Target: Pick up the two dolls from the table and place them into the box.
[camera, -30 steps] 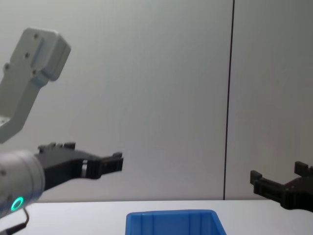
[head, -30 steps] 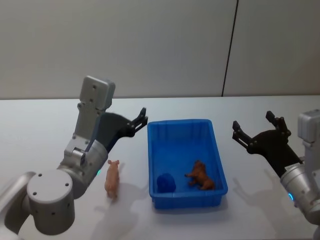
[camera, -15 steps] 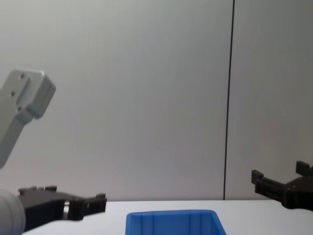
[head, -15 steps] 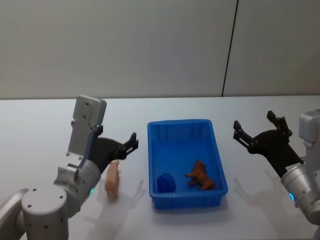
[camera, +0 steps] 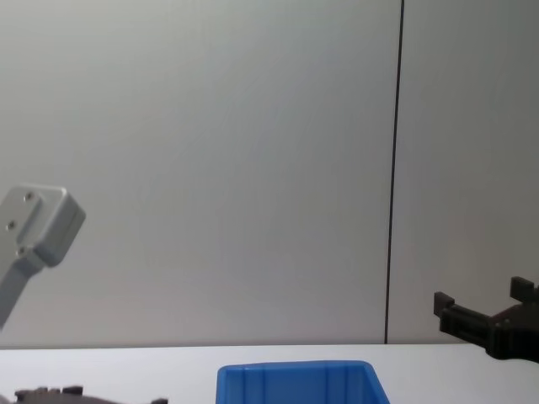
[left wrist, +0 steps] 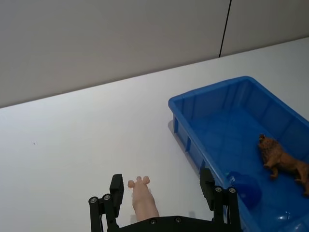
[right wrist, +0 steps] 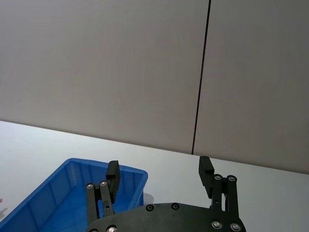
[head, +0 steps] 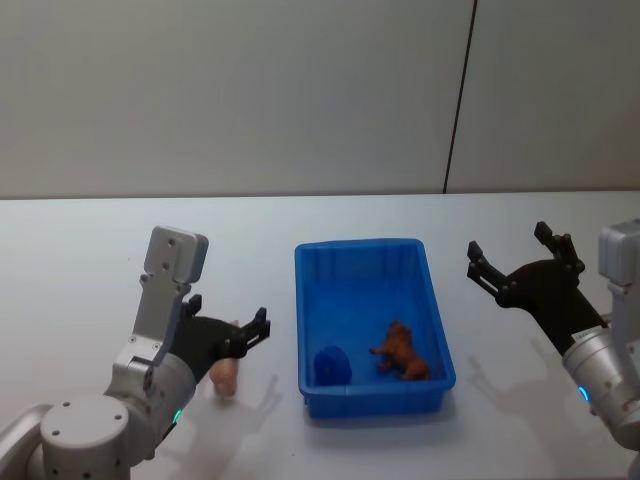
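A pink pig-like doll (head: 226, 376) lies on the white table (head: 80, 260) left of the blue box (head: 362, 245). My left gripper (head: 227, 312) hangs open low over it. In the left wrist view the pink doll (left wrist: 144, 202) lies between the spread fingers (left wrist: 116, 186), untouched. A brown lion doll (head: 402, 352) stands inside the box near its front right corner; the left wrist view shows the same lion doll (left wrist: 282, 162). My right gripper (head: 506, 241) hovers open to the right of the box, holding nothing, and the right wrist view shows that gripper (right wrist: 159, 170) beside the box.
A small dark blue lump (head: 332, 365) sits in the box's front left corner. The chest view shows the box rim (camera: 295, 369), my right gripper (camera: 484, 316) and a grey link of the left arm (camera: 38, 227). A plain wall stands behind the table.
My left arm has dropped and drawn back from beside the box's far left corner, so its open gripper now straddles the pink doll. The right arm has stayed put.
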### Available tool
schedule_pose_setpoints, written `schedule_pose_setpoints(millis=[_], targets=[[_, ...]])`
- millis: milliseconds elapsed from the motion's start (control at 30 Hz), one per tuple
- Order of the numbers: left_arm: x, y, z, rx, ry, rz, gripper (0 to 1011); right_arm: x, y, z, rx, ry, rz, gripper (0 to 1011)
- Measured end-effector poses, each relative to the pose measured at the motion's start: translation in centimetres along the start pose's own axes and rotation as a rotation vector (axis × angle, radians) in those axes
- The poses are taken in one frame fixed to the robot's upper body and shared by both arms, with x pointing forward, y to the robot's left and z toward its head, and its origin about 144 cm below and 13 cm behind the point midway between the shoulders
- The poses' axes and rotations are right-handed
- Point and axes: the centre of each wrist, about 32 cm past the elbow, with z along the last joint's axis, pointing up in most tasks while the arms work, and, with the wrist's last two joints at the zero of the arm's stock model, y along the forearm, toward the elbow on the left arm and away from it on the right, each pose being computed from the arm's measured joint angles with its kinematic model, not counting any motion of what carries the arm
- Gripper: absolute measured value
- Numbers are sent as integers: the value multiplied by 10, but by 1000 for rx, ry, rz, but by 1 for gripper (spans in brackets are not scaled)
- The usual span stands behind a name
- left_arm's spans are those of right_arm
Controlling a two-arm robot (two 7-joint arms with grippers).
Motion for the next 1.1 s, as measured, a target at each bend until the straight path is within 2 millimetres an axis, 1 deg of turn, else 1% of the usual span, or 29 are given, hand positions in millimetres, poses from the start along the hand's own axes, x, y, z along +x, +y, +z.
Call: schedule_pose_setpoints(millis=[333,1100], targets=[[2,-6,-10,52,13,-6,1001,0,0,0,0,0,0,1001],[8,-27,-33,142,36,-4,1001,0,0,0,0,0,0,1001]])
